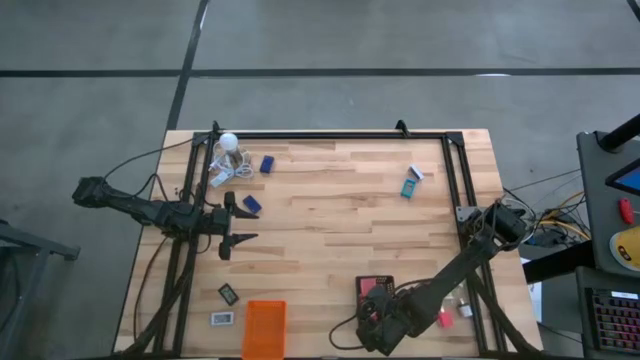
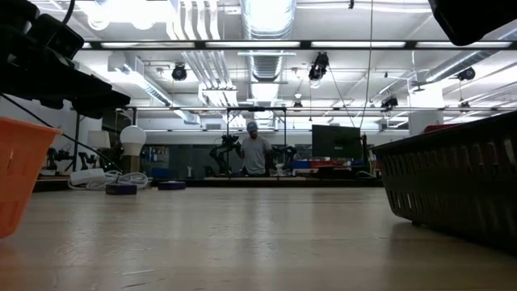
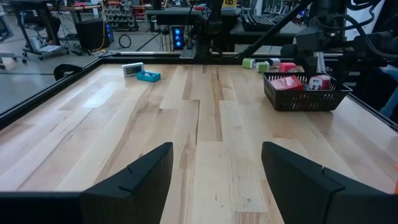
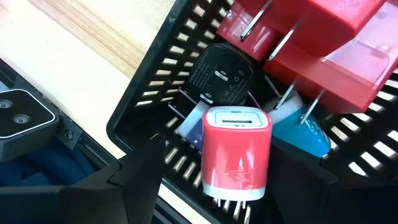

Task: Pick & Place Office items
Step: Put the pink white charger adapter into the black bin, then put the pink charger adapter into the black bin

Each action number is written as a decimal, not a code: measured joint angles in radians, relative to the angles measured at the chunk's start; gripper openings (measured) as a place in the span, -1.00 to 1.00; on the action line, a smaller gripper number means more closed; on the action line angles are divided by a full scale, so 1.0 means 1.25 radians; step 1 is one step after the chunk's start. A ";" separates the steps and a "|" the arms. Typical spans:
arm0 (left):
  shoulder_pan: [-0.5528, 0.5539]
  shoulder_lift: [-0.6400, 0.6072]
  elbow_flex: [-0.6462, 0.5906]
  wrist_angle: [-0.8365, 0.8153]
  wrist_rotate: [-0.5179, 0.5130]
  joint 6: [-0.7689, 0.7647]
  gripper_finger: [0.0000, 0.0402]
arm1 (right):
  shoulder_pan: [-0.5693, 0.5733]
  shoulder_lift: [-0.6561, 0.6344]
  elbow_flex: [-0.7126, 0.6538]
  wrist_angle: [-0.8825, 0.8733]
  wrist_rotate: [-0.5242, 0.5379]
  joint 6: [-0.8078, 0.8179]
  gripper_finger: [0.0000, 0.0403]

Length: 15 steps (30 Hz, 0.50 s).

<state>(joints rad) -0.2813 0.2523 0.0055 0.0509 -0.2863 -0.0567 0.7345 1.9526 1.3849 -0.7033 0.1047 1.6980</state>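
Observation:
Over the black tray (image 1: 362, 283) near the table's front edge, my right gripper (image 4: 239, 171) points steeply down, open. A red-and-white plug cube (image 4: 237, 151) lies in the tray between its spread fingers, with a gap on the left side only. The cube rests on other pieces there: a black adapter (image 4: 221, 78), a blue-and-white piece (image 4: 298, 134) and a big red plug (image 4: 311, 43). My left gripper (image 1: 238, 226) waits open at the table's left, nothing between its fingers (image 3: 134, 180). Loose office items lie about: blue blocks (image 1: 267, 164), a teal box (image 1: 410, 187), black (image 1: 228, 294) and white (image 1: 222, 318) rectangles.
An orange tray (image 1: 264, 328) stands at the front edge, left of the black one. A light bulb (image 1: 229, 142) and cables (image 1: 222, 170) lie at the far left corner. Pink and white bits (image 1: 447, 317) sit by the right arm. A person (image 2: 254, 151) stands far behind the table.

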 joint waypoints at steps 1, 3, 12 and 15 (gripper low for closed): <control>0.000 0.000 0.000 0.000 0.000 0.000 0.26 | 0.000 0.000 0.000 0.000 0.000 -0.002 0.27; 0.000 0.000 0.000 0.000 0.000 0.000 0.26 | 0.000 0.000 0.000 0.000 0.000 -0.005 0.26; 0.000 0.000 0.000 0.000 0.001 0.000 0.26 | 0.000 -0.057 0.000 -0.004 0.034 -0.035 0.19; 0.000 0.000 0.000 0.000 0.001 0.000 0.26 | 0.003 -0.081 0.000 -0.028 0.063 -0.043 0.18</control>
<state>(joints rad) -0.2810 0.2523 0.0055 0.0505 -0.2855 -0.0570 0.7381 1.8512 1.3849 -0.7381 0.1830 1.6441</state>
